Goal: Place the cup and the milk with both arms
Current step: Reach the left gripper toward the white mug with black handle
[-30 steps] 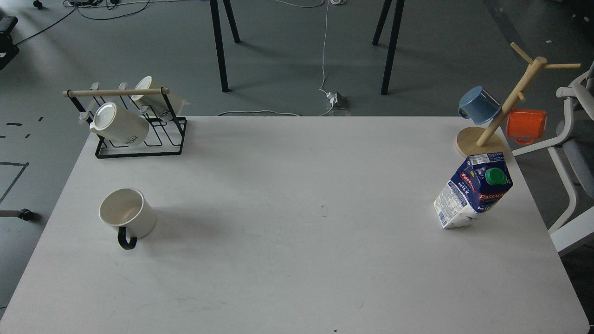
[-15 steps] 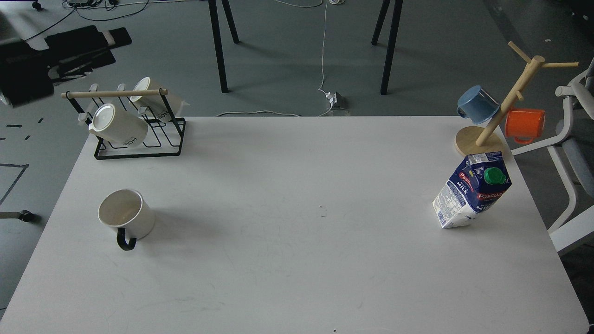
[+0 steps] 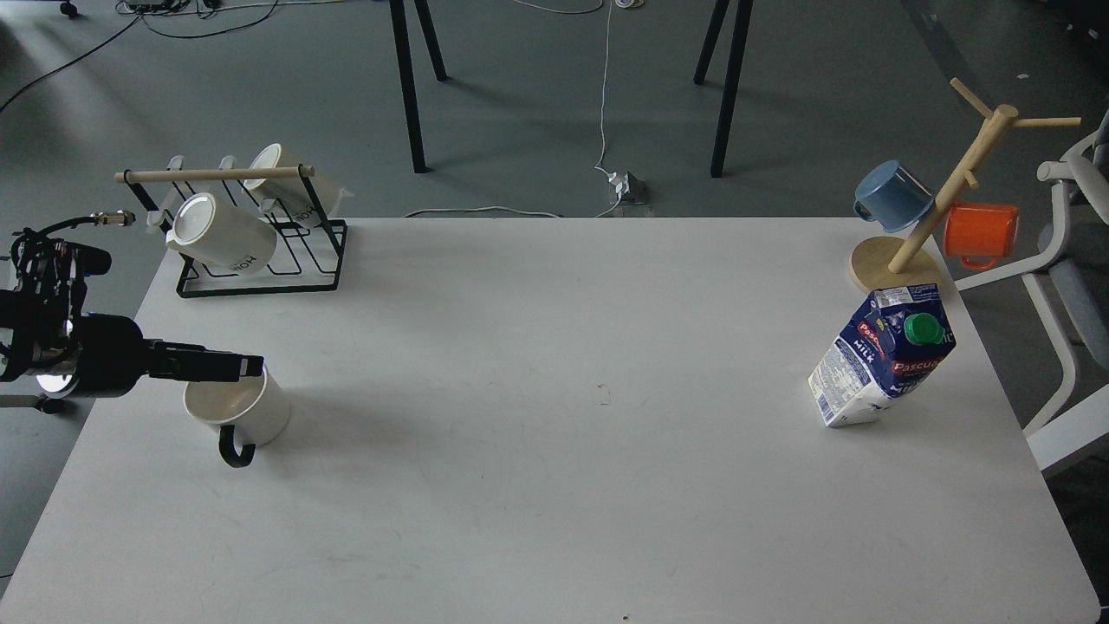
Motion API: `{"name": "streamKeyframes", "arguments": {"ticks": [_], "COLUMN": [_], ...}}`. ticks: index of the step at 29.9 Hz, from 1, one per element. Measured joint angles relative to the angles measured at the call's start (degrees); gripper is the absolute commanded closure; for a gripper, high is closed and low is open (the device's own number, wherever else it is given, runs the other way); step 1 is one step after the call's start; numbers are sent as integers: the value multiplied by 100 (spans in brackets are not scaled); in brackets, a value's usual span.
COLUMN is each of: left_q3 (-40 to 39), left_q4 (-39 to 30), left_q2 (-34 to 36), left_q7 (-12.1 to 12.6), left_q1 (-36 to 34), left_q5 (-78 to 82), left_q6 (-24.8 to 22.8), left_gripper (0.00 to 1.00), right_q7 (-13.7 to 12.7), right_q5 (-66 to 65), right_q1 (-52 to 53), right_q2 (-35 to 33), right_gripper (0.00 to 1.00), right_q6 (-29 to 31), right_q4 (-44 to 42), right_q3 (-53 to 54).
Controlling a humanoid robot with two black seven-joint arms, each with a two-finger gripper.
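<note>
The cup [image 3: 249,418], a cream-white mug with a thin black loop handle facing me, stands upright on the left part of the white table [image 3: 554,485]. My left gripper [image 3: 254,367] reaches in from the left and lies over the cup's far rim. It shows as one dark bar, so I cannot tell its fingers apart or whether it touches the cup. The milk [image 3: 879,357], a blue and white carton with a green cap, stands on the right part of the table. My right gripper is out of view.
A black wire rack [image 3: 260,264] holding two cream lettered mugs stands at the back left corner. A wooden mug tree [image 3: 944,191] with a blue mug [image 3: 892,195] and an orange mug [image 3: 982,232] stands at the back right, just behind the milk. A white chair [image 3: 1074,303] is right of the table.
My left arm has come into view from the left and its gripper now lies over the cup's far rim. The cup and the milk have not moved.
</note>
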Motion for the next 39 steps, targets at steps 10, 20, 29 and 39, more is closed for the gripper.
{"name": "streamKeyframes", "arguments": {"ticks": [10, 20, 29, 39], "left_q3": [-572, -641, -546, -541], "left_q4": [527, 1328, 1939, 1980], "left_q2": [74, -37, -615, -841], "left_q7": [0, 2, 2, 2], "left_q1": [-77, -187, -128, 316], "left_q5": [-1073, -1187, -1115, 145], "left_q6": [0, 0, 0, 906], "left_gripper": [5, 13, 1, 1], "right_q7": [0, 8, 8, 8], "right_q5": [0, 0, 0, 0], "right_q1": [-15, -66, -121, -227], "right_q2": [19, 72, 91, 93], "right_gripper": [1, 1, 1, 1], "right_q6": [0, 0, 0, 0], "right_q4": [-17, -11, -7, -8], "right_q3": [-1, 5, 5, 3]}}
